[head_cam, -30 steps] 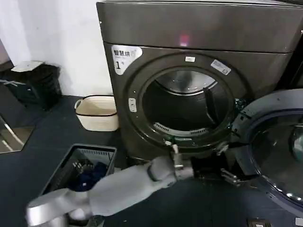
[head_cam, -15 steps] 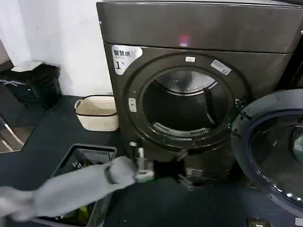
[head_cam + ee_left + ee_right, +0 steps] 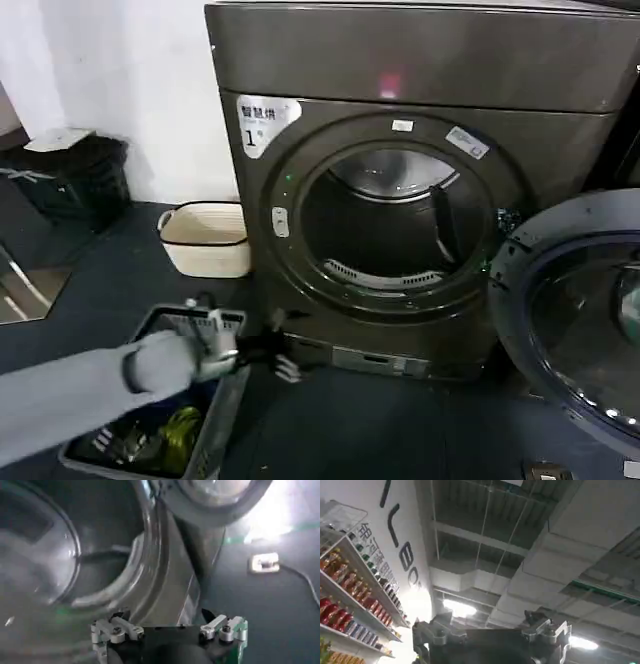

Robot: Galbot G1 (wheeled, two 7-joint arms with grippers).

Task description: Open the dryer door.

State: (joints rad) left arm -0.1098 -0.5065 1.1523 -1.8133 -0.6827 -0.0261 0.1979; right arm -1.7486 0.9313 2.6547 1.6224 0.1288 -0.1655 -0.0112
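Observation:
The dryer (image 3: pixel 420 70) is a big dark grey-brown machine with a "1" sticker and a pink light. Its round porthole (image 3: pixel 385 225) stands uncovered, with the drum visible inside. The dryer door (image 3: pixel 575 320) hangs swung out to the right, its inner side and glass facing me. My left gripper (image 3: pixel 280 350) hovers low in front of the dryer's lower left corner, open and holding nothing, well clear of the door. In the left wrist view the left gripper (image 3: pixel 165 616) points along the dryer front (image 3: pixel 165 580) toward the door (image 3: pixel 210 497). My right gripper (image 3: pixel 487 616) is open, aimed at a ceiling.
A dark laundry basket (image 3: pixel 165 330) with clothes sits on the floor under my left arm. A cream basket (image 3: pixel 205 238) stands against the wall left of the dryer. Black boxes (image 3: pixel 65 180) are farther left. A small white floor fitting (image 3: pixel 264 562) lies beyond the door.
My left arm has drawn back to the left, from beside the open door's lower edge to above the dark basket. The door has stayed swung open.

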